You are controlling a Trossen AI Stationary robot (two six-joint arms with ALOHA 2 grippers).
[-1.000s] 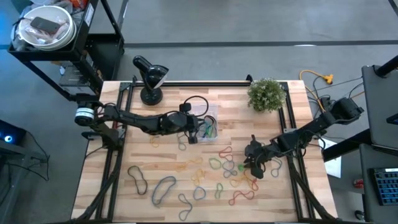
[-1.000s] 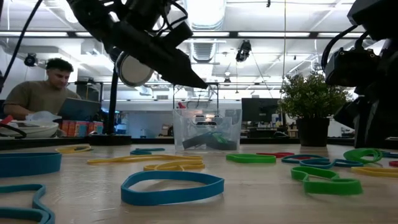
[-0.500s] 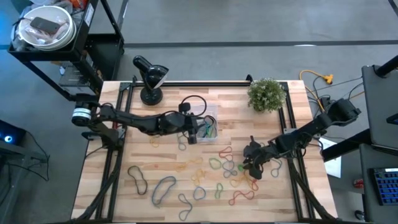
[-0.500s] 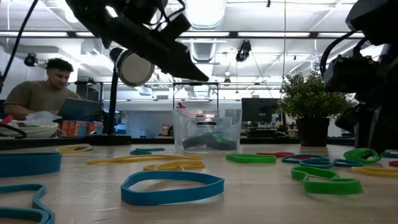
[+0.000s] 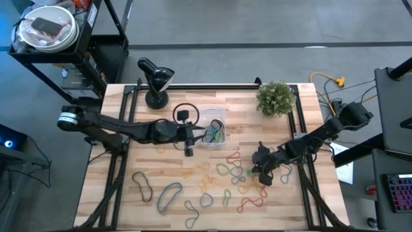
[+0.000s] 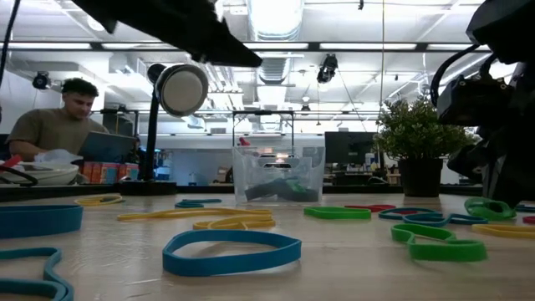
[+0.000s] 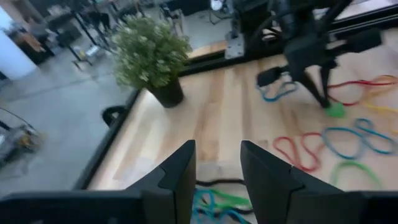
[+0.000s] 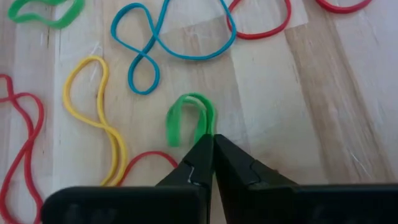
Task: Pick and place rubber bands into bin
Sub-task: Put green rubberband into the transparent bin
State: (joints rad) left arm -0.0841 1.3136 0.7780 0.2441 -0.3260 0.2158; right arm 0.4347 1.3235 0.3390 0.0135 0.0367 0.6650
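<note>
Open-plan lab or workshop: wooden table (image 5: 174, 174) framed in black rails, ceiling strip lights (image 6: 276, 12), person (image 6: 50, 125) seated at nine o'clock, monitors behind.

Light wooden slatted table (image 5: 174, 161) inside a black tube frame (image 5: 212, 86). Scattered over the near and middle boards: rubber bands (image 5: 225, 183) in green, blue, red, yellow and grey, with a grey loop (image 5: 168, 195) and a dark one (image 5: 142, 185) towards the left arm's side. Near the table's middle, towards the far edge, a clear bin (image 5: 215, 132) with bands inside. At the far edge, a black desk lamp (image 5: 156, 82) on a round base and a small potted plant (image 5: 275, 98). Close to the low camera, a wide blue band (image 6: 231, 250) lying flat.
</note>
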